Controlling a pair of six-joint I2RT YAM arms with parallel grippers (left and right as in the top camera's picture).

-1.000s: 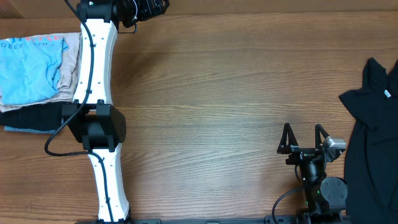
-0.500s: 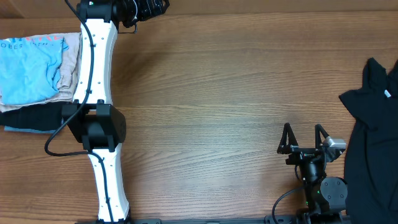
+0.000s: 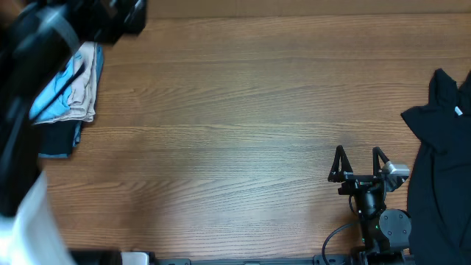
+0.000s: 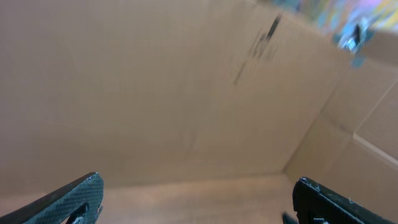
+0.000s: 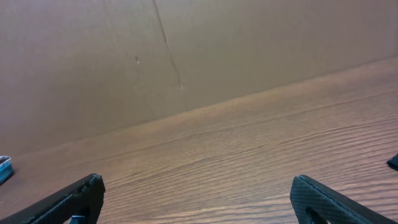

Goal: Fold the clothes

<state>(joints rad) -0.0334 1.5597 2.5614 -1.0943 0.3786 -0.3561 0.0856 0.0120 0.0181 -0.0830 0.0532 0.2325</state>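
Overhead, the left arm is seen as a large blurred shape close to the lens, over the left edge of the table, and the stack of clothes there is partly hidden by it. The light blue T-shirt lies on that stack, against a beige garment, untouched. The right arm is folded at the near right edge, with the right gripper pointed across the table, fingers spread, nothing between them. A black garment lies just beside it. In the left wrist view, the left gripper is aimed at a cardboard wall, fingers wide apart and empty.
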